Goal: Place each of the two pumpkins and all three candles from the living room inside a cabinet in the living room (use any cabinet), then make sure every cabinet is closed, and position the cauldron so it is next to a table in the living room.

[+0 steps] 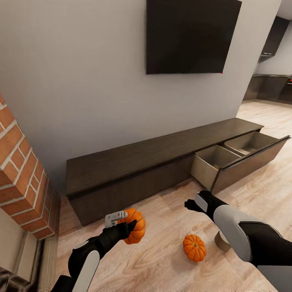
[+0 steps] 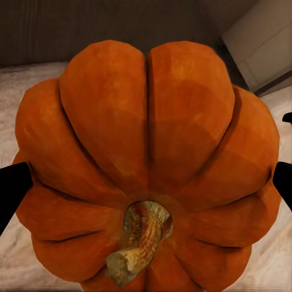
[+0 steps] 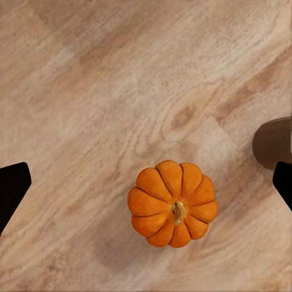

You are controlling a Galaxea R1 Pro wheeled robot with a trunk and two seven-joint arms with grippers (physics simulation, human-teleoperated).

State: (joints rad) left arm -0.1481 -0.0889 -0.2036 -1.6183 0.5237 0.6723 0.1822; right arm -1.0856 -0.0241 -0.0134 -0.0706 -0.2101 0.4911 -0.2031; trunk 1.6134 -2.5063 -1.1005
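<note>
From the head camera, your left gripper (image 1: 129,225) clasps one pumpkin (image 1: 136,227) before the cabinet (image 1: 134,162), whose right drawer (image 1: 239,156) stands open; a second pumpkin (image 1: 194,247) sits on the floor (image 1: 162,263) beside a candle (image 1: 222,242). Your left wrist camera shows the clasped pumpkin (image 2: 146,170), stem toward the lens. Your right wrist camera shows the right gripper (image 3: 146,182) spread wide above the floor pumpkin (image 3: 173,203). No writing is readable.

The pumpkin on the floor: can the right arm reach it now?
Probably yes. The right gripper hangs open above the wooden floor, and the loose pumpkin lies below it with nothing on top. A candle stands beside it, apart.
</note>
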